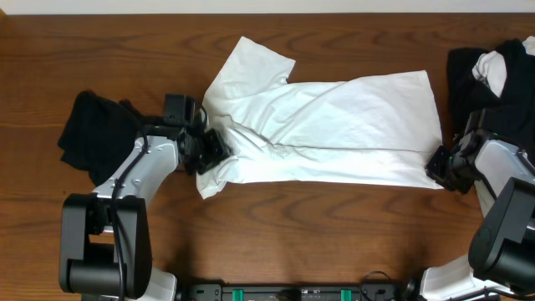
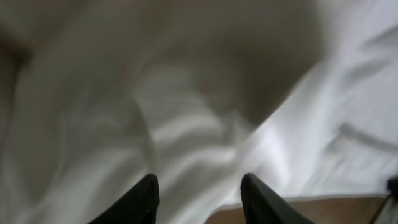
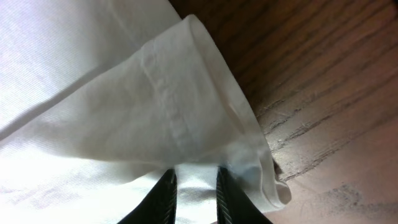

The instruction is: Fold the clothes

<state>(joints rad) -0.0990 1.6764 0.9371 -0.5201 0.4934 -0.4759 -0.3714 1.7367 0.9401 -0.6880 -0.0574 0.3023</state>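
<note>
Seemingly halfway: folded lengthwise the white T-shirt (image 1: 351, 125) mid-table, one sleeve poking out. Pinching its hem corner with right gripper (image 3: 193, 177); left gripper (image 2: 199, 180) parted at collar end. Left to do: crosswise folds, black garments (image 1: 88, 138).

The T-shirt (image 1: 351, 125) was soft white cloth, matt, rumpled into shallow creases, with a stitched hem (image 3: 165, 106) along its edge. The table (image 3: 323, 81) was dark brown wood, its grain open and slightly rough, with a low sheen. The black garment (image 1: 92, 138) was matt cloth. The right gripper's fingers (image 3: 160, 205) were black and smooth, possibly plastic; the blur hid more.
</note>
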